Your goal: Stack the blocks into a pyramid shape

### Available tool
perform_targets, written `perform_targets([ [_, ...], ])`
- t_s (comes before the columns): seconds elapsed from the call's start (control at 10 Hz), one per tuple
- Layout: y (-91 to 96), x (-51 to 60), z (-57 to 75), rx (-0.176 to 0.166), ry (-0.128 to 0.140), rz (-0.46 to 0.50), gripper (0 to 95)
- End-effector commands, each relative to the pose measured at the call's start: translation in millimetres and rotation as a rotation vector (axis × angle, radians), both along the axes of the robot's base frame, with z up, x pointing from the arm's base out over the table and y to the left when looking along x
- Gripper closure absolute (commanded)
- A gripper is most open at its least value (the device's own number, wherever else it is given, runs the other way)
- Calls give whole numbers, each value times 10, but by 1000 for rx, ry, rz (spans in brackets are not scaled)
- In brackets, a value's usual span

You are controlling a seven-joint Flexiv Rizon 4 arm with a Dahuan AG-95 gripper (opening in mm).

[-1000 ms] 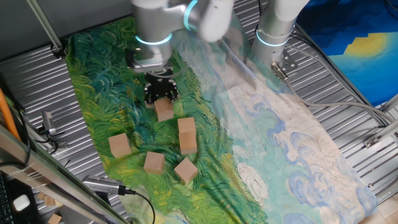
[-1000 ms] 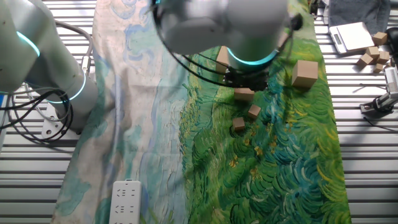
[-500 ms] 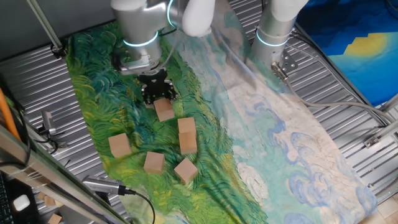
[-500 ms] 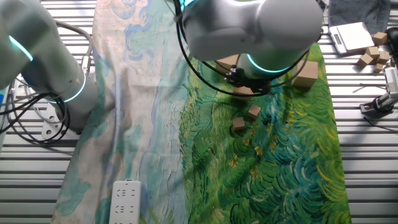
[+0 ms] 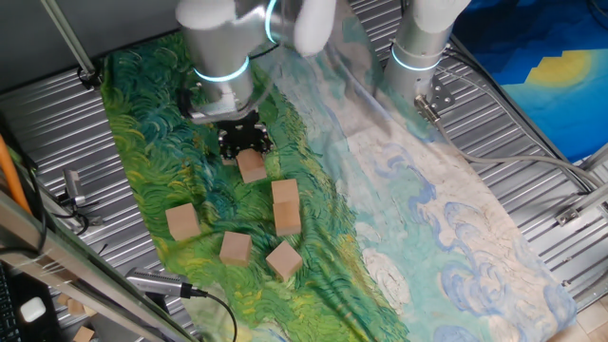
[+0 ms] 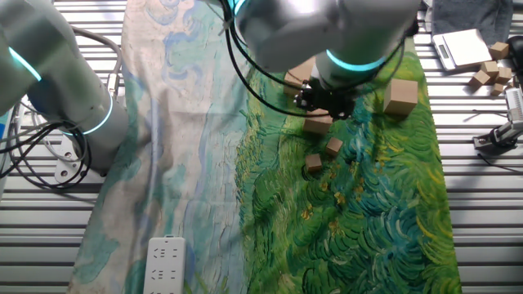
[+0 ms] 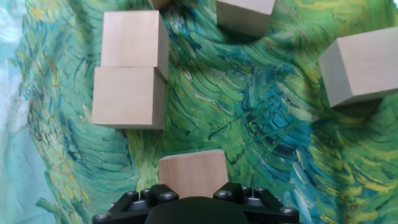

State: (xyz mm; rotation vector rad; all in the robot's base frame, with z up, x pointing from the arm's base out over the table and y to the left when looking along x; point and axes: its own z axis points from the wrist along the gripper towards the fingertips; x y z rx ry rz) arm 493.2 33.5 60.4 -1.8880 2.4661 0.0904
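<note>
Here, black fingers (image 7: 192, 186) clamped on a matte tan wooden cube (image 7: 192, 173), swirled green painted cloth (image 7: 261, 118) beneath

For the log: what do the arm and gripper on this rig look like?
The arm is made of rounded silver-grey links with a glowing cyan ring at each joint. Black cables loop along it near the wrist. The gripper is black and compact, with bolt heads visible on its body in the hand view.
</note>
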Motion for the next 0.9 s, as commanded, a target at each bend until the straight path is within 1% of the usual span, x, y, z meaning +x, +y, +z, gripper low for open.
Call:
perform_targets([
  [0.1, -59, 75, -14, -44, -6, 30, 950],
  [0.2, -105, 127, -7, -50, -3, 32, 950],
  [0.3, -116, 153, -4, -52, -4, 35, 950],
  [0.5, -162, 225, 9, -49, -6, 48, 950],
  [0.6, -192, 241, 15, -49, -10, 56, 950],
  [0.9, -299, 225, 26, -49, -20, 65, 950],
])
